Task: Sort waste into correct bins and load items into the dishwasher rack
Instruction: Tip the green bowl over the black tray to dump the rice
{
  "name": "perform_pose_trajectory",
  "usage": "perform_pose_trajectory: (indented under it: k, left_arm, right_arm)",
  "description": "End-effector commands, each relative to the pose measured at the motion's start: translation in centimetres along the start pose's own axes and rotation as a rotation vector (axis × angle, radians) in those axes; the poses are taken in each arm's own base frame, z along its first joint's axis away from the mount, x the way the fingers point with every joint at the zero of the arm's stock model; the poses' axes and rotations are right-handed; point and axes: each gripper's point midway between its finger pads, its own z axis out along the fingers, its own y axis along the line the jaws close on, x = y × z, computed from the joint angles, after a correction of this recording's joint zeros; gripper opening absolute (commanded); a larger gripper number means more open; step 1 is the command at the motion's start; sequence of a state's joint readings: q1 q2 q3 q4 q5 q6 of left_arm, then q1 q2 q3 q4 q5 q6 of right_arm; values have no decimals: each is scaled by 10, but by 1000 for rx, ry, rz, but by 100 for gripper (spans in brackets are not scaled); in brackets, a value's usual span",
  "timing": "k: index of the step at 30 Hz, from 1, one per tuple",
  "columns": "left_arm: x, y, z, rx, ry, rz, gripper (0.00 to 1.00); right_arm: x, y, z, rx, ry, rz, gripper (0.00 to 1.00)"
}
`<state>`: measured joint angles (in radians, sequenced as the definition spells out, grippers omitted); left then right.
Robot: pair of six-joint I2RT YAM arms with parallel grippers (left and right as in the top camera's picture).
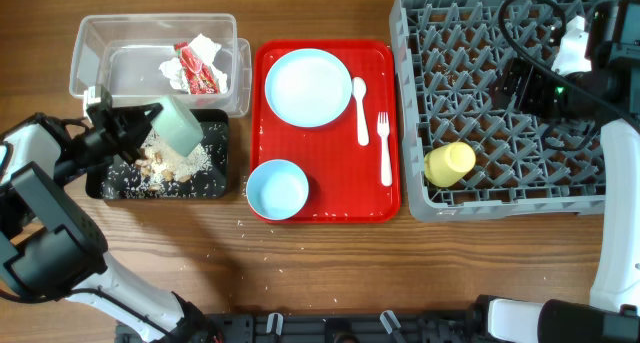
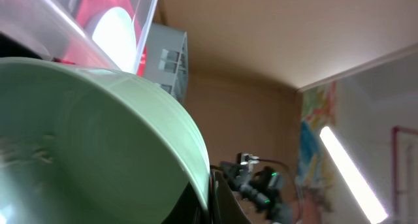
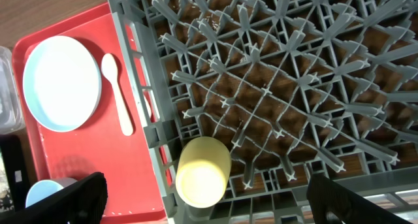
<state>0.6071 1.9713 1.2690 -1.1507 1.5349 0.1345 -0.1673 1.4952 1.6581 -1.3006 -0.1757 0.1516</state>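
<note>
The left gripper (image 1: 130, 125) clamps the rim of the pale green bowl (image 1: 182, 126) and holds it tipped on its side above the black tray (image 1: 160, 195), where a heap of rice and brown scraps (image 1: 170, 161) lies. The step in hand looks like emptying food waste out of the bowl. In the left wrist view the bowl's curved wall fills the lower left of the frame, so I cannot tell whether anything clings inside. Just behind the black tray, the clear tub (image 1: 150, 21) holds the crumpled napkin and red wrapper (image 1: 197, 67). Beside both bins, the red tray (image 1: 330, 183) carries the plate (image 1: 308, 86), the blue bowl (image 1: 277, 190), the spoon (image 1: 360, 108) and the fork (image 1: 384, 148), none yet loaded. Farther right, the rack (image 1: 500, 201) holds only the yellow cup (image 1: 450, 164) on its side. The right gripper (image 1: 525, 83) hangs over the rack with jaws spread wide, empty. Next, the green bowl probably needs a check that it is clean, then a carry across the red tray to a seat between the pegs.
</note>
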Motion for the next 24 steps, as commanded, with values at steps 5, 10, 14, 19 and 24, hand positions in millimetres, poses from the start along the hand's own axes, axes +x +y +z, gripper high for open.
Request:
perform_pose_trajectory:
  k: [5,10,14,19,24]
  left_arm:
    - [-1,-6,-3,45,-10,-87,4]
    - [27,-32,8,26,27,41,4]
    - [67,-50,37,-161,141,258,4]
    - [95,-36,95,-503,221,507,4]
    - [125,23,177,-909,238,814,4]
  right_arm:
    - [-5,2,-9,-3,-34,-26,99]
    - [-5,2,-9,-2,-33,-27,100]
    - [-5,2,-9,-2,-34,-27,100]
    - [-5,2,-9,-2,-34,-27,100]
    - [-5,2,-9,-2,-33,-27,100]
